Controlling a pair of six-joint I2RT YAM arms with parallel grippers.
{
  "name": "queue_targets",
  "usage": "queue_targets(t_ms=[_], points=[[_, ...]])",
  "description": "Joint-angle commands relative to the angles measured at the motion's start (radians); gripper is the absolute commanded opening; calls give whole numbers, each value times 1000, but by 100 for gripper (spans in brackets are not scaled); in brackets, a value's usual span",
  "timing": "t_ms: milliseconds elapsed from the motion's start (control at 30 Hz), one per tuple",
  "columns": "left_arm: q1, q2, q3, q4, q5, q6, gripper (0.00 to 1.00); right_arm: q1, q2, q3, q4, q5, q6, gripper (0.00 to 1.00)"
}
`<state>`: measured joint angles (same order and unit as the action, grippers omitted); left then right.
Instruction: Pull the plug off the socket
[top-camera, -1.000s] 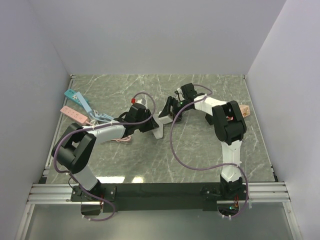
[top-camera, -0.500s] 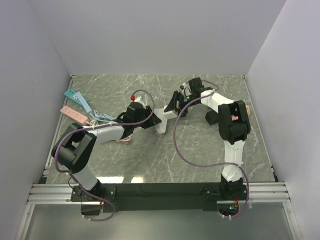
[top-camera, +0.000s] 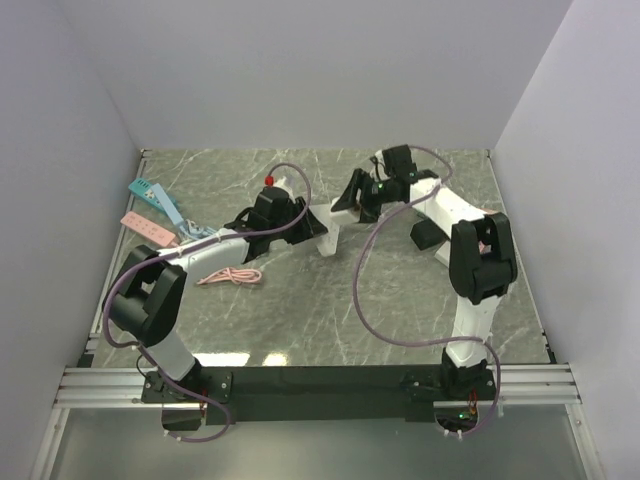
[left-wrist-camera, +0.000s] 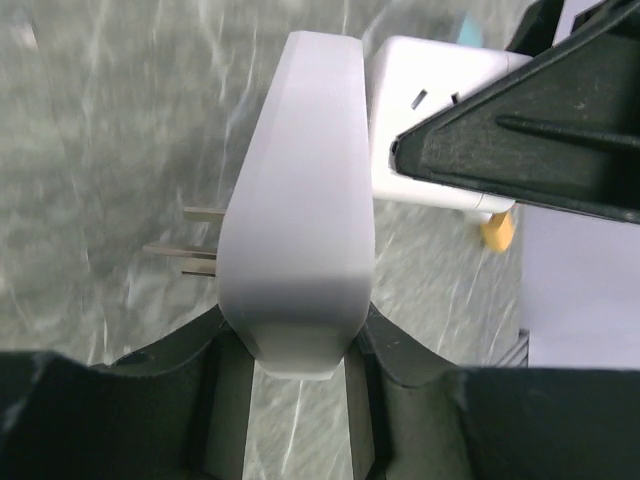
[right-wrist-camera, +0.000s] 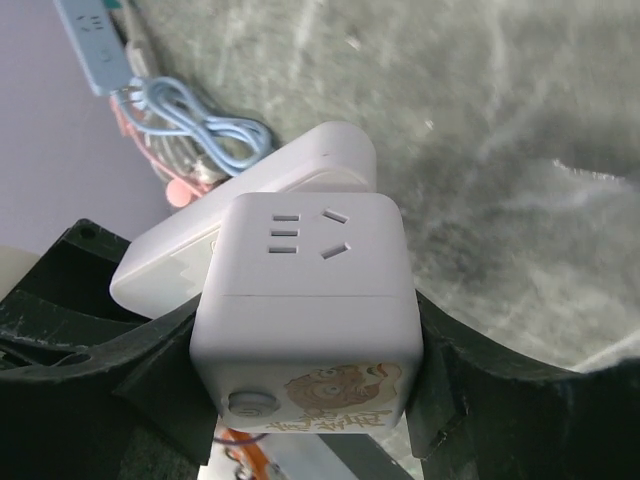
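Note:
My left gripper (top-camera: 312, 226) (left-wrist-camera: 297, 400) is shut on the base of a long white plug (left-wrist-camera: 295, 200) (top-camera: 328, 240). Three bare metal prongs (left-wrist-camera: 185, 250) stick out of its left side. My right gripper (top-camera: 352, 203) (right-wrist-camera: 305, 340) is shut on a white cube socket (right-wrist-camera: 305, 300) (left-wrist-camera: 440, 120) with slots on its upper face and a printed sticker. The plug (right-wrist-camera: 250, 200) lies just left of the cube, and I cannot tell whether they touch. Both are held above the table near its middle back. The right gripper's black finger (left-wrist-camera: 530, 140) crosses the left wrist view.
A blue power strip (top-camera: 150, 195) and a pink one (top-camera: 148, 228) lie at the left with a coiled blue cable (right-wrist-camera: 200, 125). A pink cable (top-camera: 228, 277) lies on the table below the left arm. A black block (top-camera: 430, 235) sits by the right arm.
Both grippers have moved toward the back of the table, carrying the plug and the cube. The pink cable now lies uncovered on the table.

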<state>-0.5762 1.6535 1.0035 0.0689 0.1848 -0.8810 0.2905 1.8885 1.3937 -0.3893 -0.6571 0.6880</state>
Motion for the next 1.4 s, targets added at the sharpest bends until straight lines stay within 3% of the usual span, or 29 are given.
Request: queue_targets(t_ms=[0,200,333,400,533,600,733,833,1033,1233,1367], points=[[52,6,23,-101,-182,-10,0,-33,41,230,-256,-207,-184,0],[55,-23,-22,-83,-182,-22,0,-112,95,365,-315,-312,-232,0],[62,-32,-25,-90,-183,-9,0,-109,113,396,-344,-291,-249,0],[71,-37,-28,-93,-182,-9,0,-96,87,322,-297,-262,-191,0],[82,-18,4,-115,-182,-15,0,10,-104,79,-64,30,-23,0],[84,-3,26,-133,-182,-15,1,77,-178,-53,27,72,74,0],[85,11,76,-161,-182,-9,0,137,-215,-137,98,108,140,0],[90,9,83,-176,-214,0,0,118,-186,-76,5,59,69,0],[111,-27,28,-167,-209,1,0,-62,-48,267,-311,-96,-166,0],[139,-66,-31,-141,-194,-4,0,-162,-6,404,-324,-138,-170,0],[154,-107,-28,-110,-182,26,0,-174,-48,300,-240,-34,-116,0]])
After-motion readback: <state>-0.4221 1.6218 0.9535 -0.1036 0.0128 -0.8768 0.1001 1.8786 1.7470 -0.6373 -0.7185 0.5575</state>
